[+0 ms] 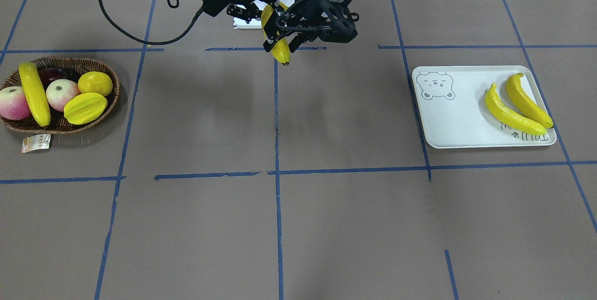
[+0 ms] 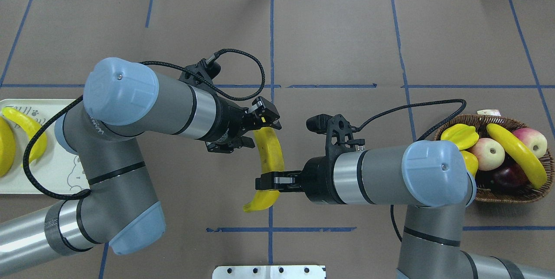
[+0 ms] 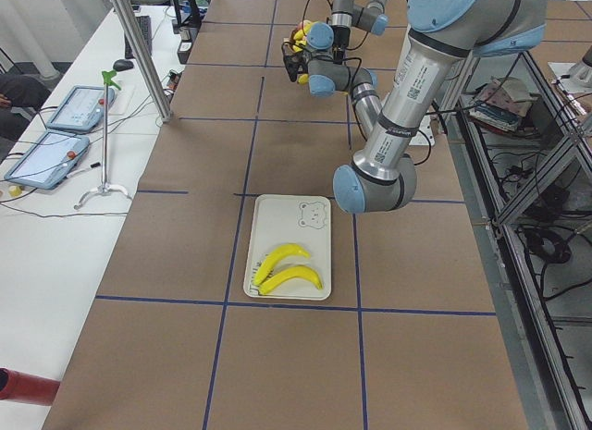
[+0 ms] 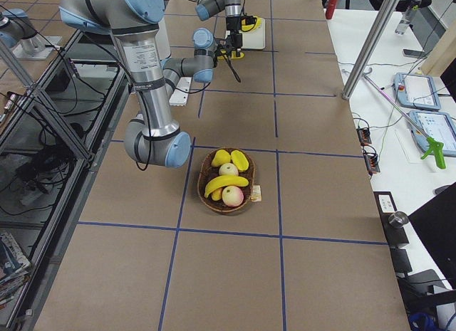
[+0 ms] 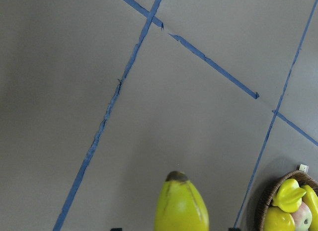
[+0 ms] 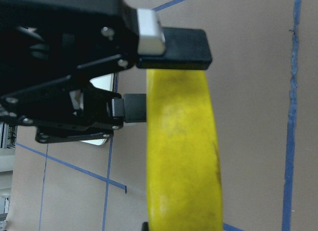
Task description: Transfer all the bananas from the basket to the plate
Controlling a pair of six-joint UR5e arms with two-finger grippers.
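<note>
Woven wicker basket (image 1: 70, 62), smooth glossy bananas (image 1: 529, 102); seemingly matt plate (image 1: 454, 120)

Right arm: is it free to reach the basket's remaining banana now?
Probably not yet: the right fingers are shut on the held banana, left fingers at its other end. The basket banana lies uncovered on top.

Mid-frame, a banana (image 2: 272, 153) is clamped low by the right gripper (image 2: 266, 180); the left gripper's (image 2: 256, 129) fingers flank its upper end. The basket (image 2: 507, 197) at the right edge holds another banana (image 2: 516, 153); the plate (image 2: 52, 170) at the left edge carries two bananas (image 2: 30, 129) (image 2: 5, 146).
</note>
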